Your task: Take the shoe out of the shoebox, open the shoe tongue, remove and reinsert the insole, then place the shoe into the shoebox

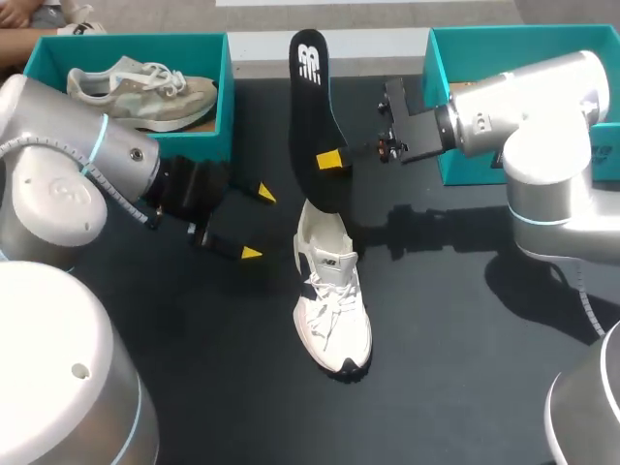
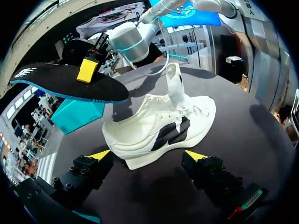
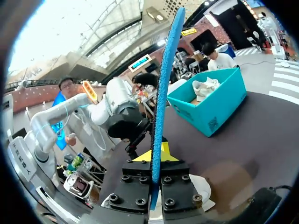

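The right gripper clamps both fingers on the black foam insole with a blue underside, holding it roughly flat above the white lace-up sneaker standing on the black table. The left gripper has its fingers spread wide, with the sneaker just ahead and clear of them. Beside that gripper, the teal cardboard shoebox contains a beige-and-grey sneaker; the contents of a second teal box behind the right gripper cannot be determined.

You've got a white shoe on the black table — black slashes on its side, dark rim at the toe. Insole: black on top with a white mark, bright blue underneath. Left shoebox and right shoebox are teal; the left one holds a beige-and-grey shoe. Silver arms, pale blue rings — yellow tips on left gripper and right gripper.
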You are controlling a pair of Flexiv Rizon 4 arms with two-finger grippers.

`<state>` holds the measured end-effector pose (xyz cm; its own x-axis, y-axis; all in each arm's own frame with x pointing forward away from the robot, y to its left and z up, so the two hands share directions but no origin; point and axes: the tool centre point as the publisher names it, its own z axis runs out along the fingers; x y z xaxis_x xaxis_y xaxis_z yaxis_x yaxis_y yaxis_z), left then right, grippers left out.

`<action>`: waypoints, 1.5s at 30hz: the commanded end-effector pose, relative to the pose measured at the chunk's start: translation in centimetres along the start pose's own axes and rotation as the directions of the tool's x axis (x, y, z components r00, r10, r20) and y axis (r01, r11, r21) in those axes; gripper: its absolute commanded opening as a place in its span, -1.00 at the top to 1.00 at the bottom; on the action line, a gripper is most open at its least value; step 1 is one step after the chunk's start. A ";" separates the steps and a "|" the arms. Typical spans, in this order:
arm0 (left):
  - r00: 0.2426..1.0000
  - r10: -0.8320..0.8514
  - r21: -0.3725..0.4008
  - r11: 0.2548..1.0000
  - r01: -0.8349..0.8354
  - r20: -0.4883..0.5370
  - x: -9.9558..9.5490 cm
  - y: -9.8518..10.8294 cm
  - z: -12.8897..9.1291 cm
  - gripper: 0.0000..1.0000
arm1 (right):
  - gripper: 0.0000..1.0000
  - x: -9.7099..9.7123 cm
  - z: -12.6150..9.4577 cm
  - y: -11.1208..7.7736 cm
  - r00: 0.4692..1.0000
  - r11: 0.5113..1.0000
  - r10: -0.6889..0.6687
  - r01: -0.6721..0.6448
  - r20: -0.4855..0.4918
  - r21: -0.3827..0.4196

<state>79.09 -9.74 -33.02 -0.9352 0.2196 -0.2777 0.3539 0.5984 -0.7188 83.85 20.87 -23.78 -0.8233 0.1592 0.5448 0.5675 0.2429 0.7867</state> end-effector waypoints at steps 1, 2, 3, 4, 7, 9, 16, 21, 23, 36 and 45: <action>0.999 0.005 -0.022 1.000 -0.006 -0.036 -0.5 0.3 0.7 -1.00 | 1.00 -0.5 0.6 -1.5 0.999 0.999 -0.040 0.040 0.012 -0.031; 0.999 0.009 -0.028 1.000 -0.010 -0.045 -0.5 0.3 0.8 -1.00 | 1.00 -0.6 0.7 -1.7 0.999 0.998 -0.051 0.051 0.006 -0.026; 0.999 0.013 -0.034 0.999 -0.015 -0.044 -0.5 0.4 0.8 -1.00 | 1.00 -0.8 0.8 -1.9 0.998 0.998 -0.056 0.056 -0.001 -0.026; 0.999 0.015 -0.036 0.999 -0.016 -0.045 -0.6 0.4 0.8 -1.00 | 1.00 -1.0 0.9 -2.2 0.998 0.997 -0.070 0.070 -0.002 -0.014; 0.999 0.023 -0.050 0.998 -0.025 -0.040 -1.1 0.4 1.0 -1.00 | 1.00 -1.2 1.5 -2.8 0.995 0.996 -0.093 0.092 -0.027 -0.020; 0.999 0.034 -0.054 0.998 -0.036 -0.035 -1.4 0.2 1.1 -1.00 | 1.00 -1.3 2.0 -3.2 0.994 0.995 -0.101 0.100 -0.031 -0.016; 0.999 0.030 -0.074 0.997 -0.032 -0.038 -2.1 -0.1 1.2 -1.00 | 1.00 -1.3 2.4 -3.3 0.995 0.995 -0.099 0.099 -0.033 -0.014; 1.000 0.008 -0.079 0.997 -0.010 -0.023 -2.5 -0.2 1.4 -1.00 | 1.00 -1.3 2.4 -3.3 0.995 0.995 -0.099 0.099 -0.033 -0.014; 1.000 0.008 -0.079 0.997 -0.009 -0.022 -2.7 -0.4 1.5 -1.00 | 1.00 -1.3 2.4 -3.3 0.995 0.995 -0.099 0.099 -0.033 -0.014; 1.000 -0.017 -0.090 0.996 0.017 -0.006 -2.4 -0.7 2.0 -1.00 | 1.00 -1.8 3.2 -5.2 0.990 0.993 -0.115 0.112 -0.080 -0.041; 1.000 -0.017 -0.090 0.996 0.017 -0.006 -2.4 -0.7 2.0 -1.00 | 1.00 -2.4 3.4 -8.4 0.991 0.992 -0.111 0.107 -0.076 -0.061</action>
<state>81.13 -12.12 -33.08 -0.9413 0.2135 -0.2615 0.3361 0.6664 -0.6656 81.55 21.79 -31.85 -0.8798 0.0524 0.4725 0.4721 0.2131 0.8554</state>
